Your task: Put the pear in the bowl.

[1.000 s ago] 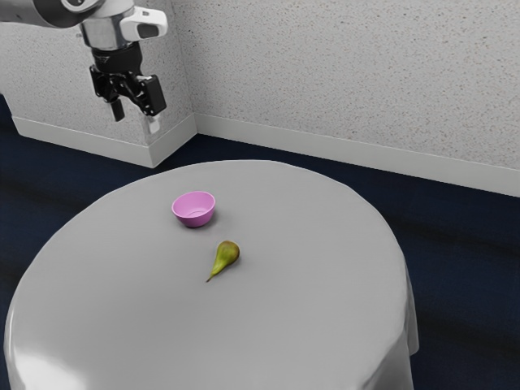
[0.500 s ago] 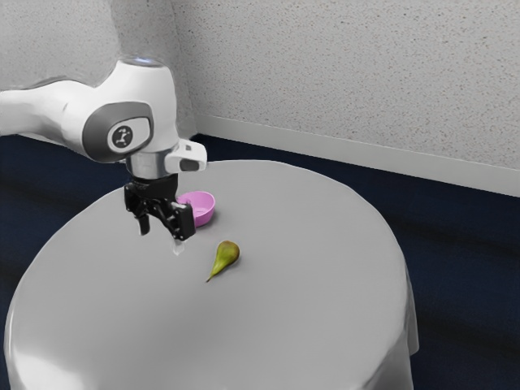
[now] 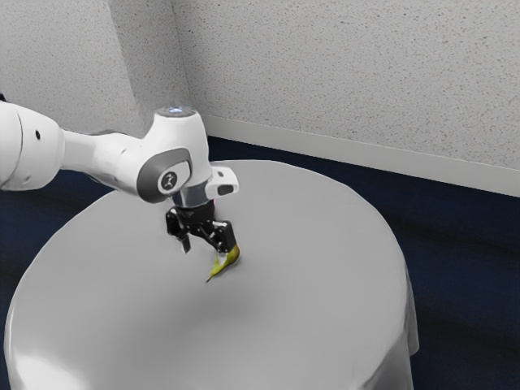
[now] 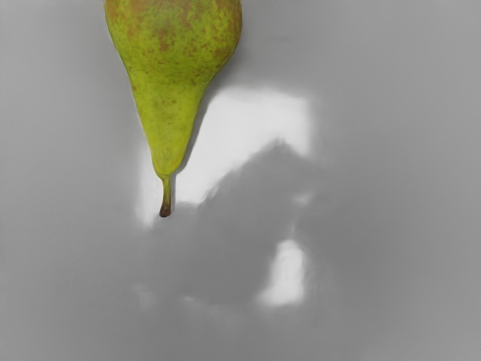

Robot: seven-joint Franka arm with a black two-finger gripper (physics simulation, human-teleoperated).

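Note:
The gripper point(image 3: 205, 250) is low above the table in the exterior view, its fingers spread apart with nothing held between them. One fingertip overlaps the far end of the green-brown pear point(image 3: 232, 257) from this angle; whether they touch, I cannot tell. In the wrist view the pear point(image 4: 171, 71) lies on its side on the cloth, its stem thin and dark and its rounded end cut by the picture's edge. My hand and wrist cover the place where the pink bowl stood.
A round table with a smooth grey cloth point(image 3: 325, 284) carries the pear. Shiny light patches and a soft shadow lie on the cloth point(image 4: 376, 226) near the pear. Behind the table stands a speckled wall.
My hand has come in from the exterior view's upper left, past the table's edge, and down beside the pear. The pear has stayed put, while the bowl has become covered by the hand.

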